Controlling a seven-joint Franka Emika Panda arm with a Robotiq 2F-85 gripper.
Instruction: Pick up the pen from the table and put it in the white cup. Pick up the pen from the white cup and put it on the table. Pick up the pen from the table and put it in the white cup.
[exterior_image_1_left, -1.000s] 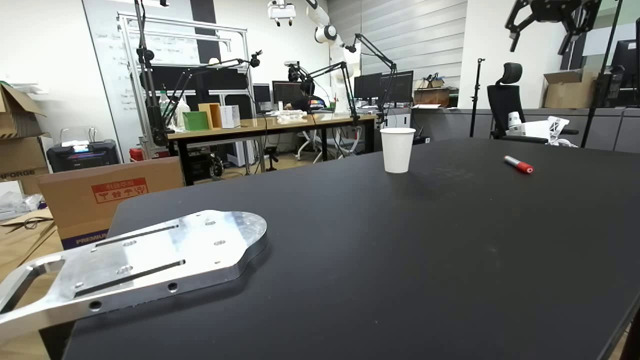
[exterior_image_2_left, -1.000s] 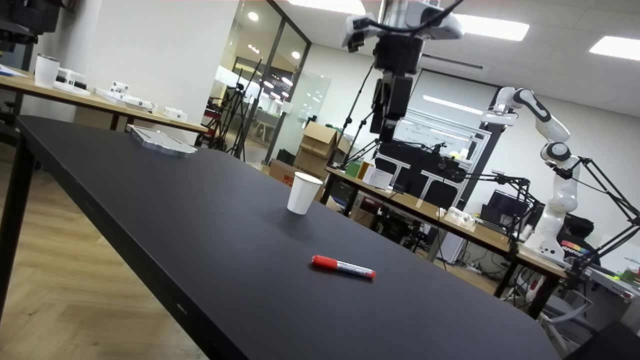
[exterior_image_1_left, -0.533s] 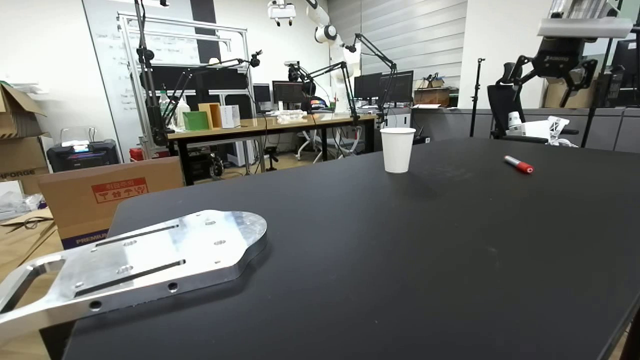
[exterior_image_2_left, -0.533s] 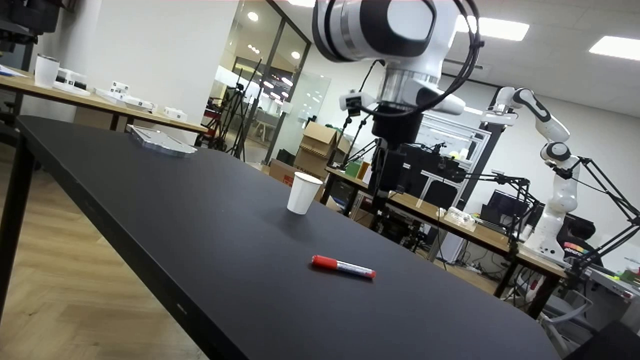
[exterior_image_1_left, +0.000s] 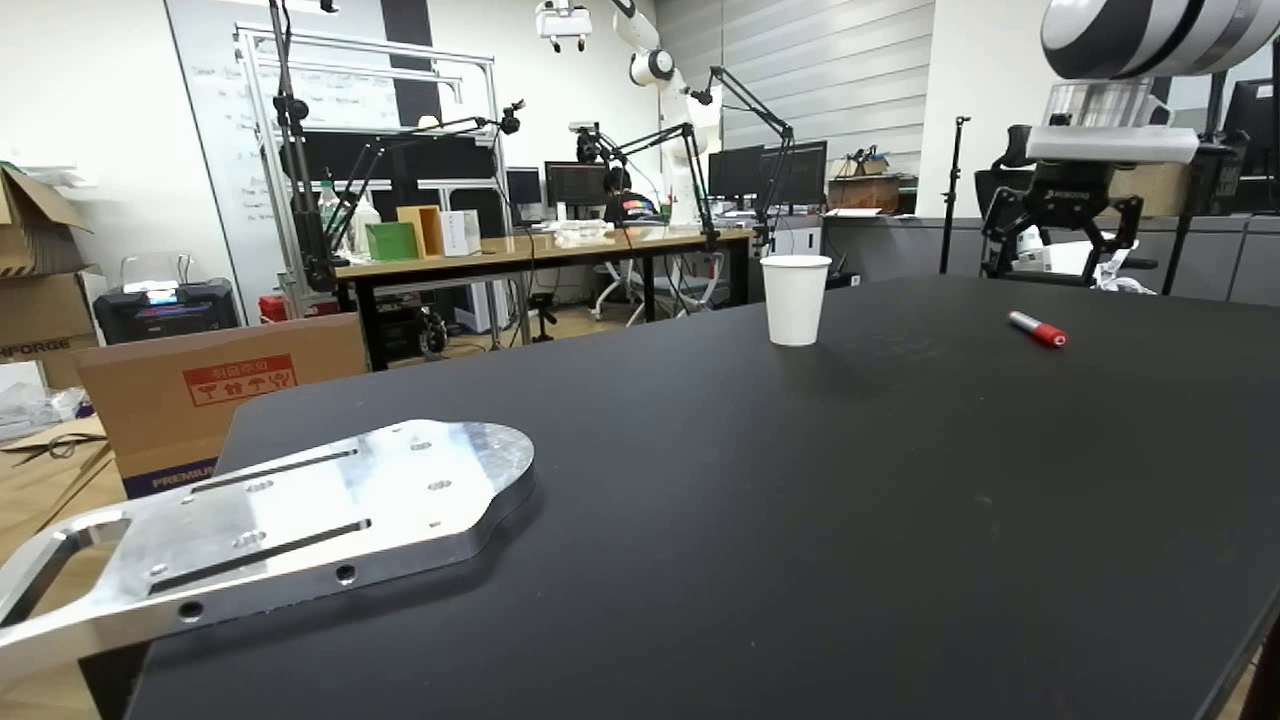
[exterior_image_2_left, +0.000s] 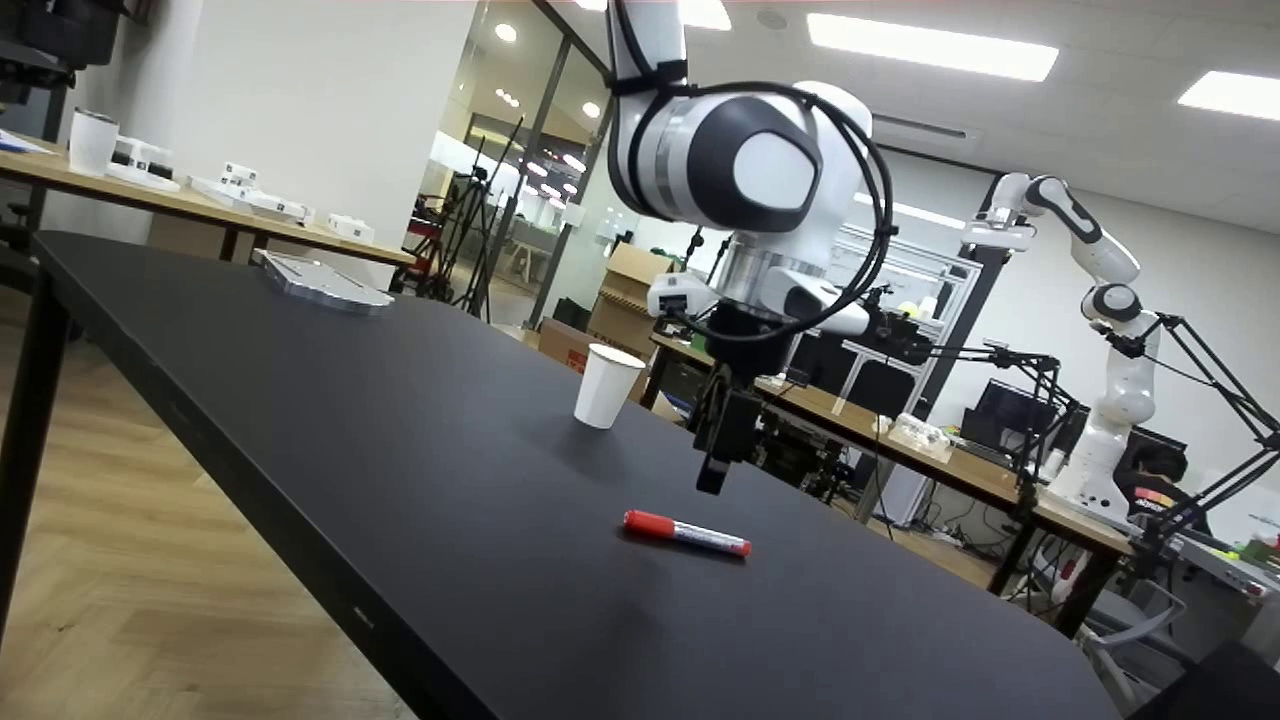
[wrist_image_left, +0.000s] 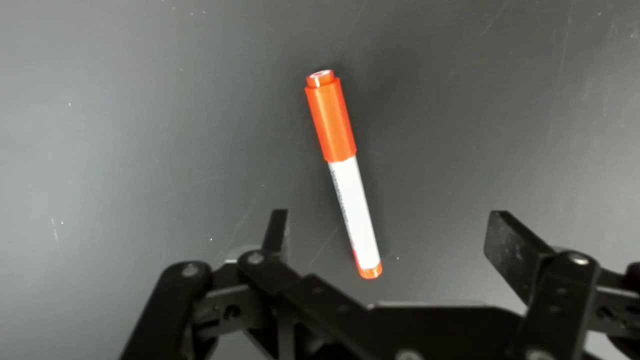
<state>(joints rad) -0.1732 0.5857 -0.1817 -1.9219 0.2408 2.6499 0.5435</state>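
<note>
A broad, matt black bench (exterior_image_2_left: 430, 420) carries a slotted silver metal plate (exterior_image_1_left: 400, 480) and, well apart from it, an upright, tapering white paper cup (exterior_image_1_left: 795, 302). The slim, round red-and-white plastic pen (wrist_image_left: 345, 175) lies flat on the bench, apart from the cup. Its white barrel bears fine dark print; a glossy red cap covers one end, and a short red band finishes the other. The two black, flat-faced fingers (wrist_image_left: 517, 255) stand wide apart above the bench, with nothing in their hold. The pen lies lower and touches neither: in the wrist view its banded end shows between them, nearer the finger at that picture's left, while the cap points out past their tips.
</note>
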